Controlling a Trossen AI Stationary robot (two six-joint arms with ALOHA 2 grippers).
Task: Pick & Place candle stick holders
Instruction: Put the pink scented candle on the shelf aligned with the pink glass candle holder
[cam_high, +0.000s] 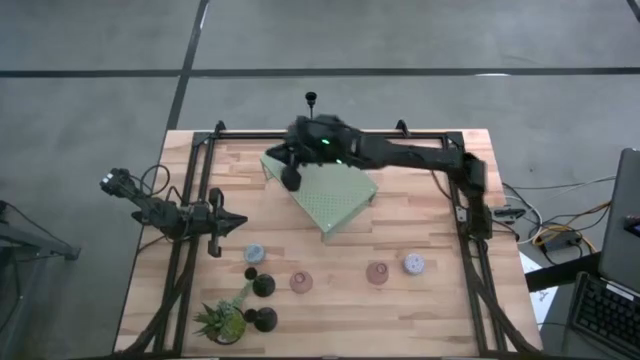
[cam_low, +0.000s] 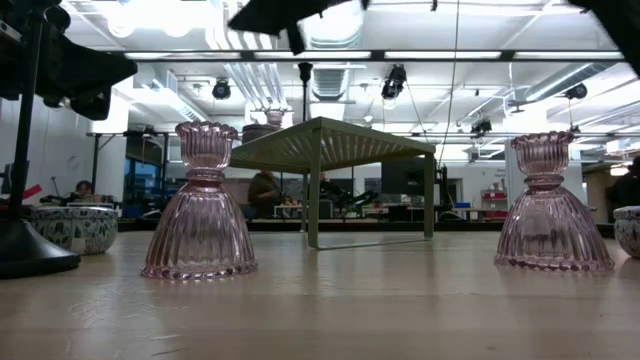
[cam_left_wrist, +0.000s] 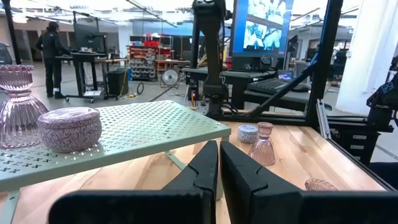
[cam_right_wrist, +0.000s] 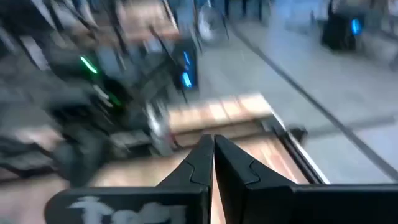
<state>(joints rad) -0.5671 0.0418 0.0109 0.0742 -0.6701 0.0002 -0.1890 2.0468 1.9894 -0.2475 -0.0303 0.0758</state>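
Note:
Candle stick holders stand on their bases on the near part of the table. They are two pink ones (cam_high: 301, 282) (cam_high: 377, 272), two pale blue-grey cups (cam_high: 254, 252) (cam_high: 413, 264) and two black ones (cam_high: 262, 285) (cam_high: 265, 318). On the green perforated stand (cam_high: 335, 198) sit a further pink holder (cam_left_wrist: 15, 99) and a patterned cup (cam_left_wrist: 69, 129). My right gripper (cam_high: 288, 176) hangs shut and empty above the stand's far left part; its wrist view (cam_right_wrist: 213, 155) is blurred. My left gripper (cam_left_wrist: 219, 163) is shut and empty, level, at the table's left (cam_high: 235, 225).
A small spiky green potted plant (cam_high: 222, 320) stands at the near left corner beside the black holders. The black frame rails (cam_high: 190, 200) run along the table's left, right and far sides. A bare strip of wood (cam_high: 330, 245) lies between the stand and the row of holders.

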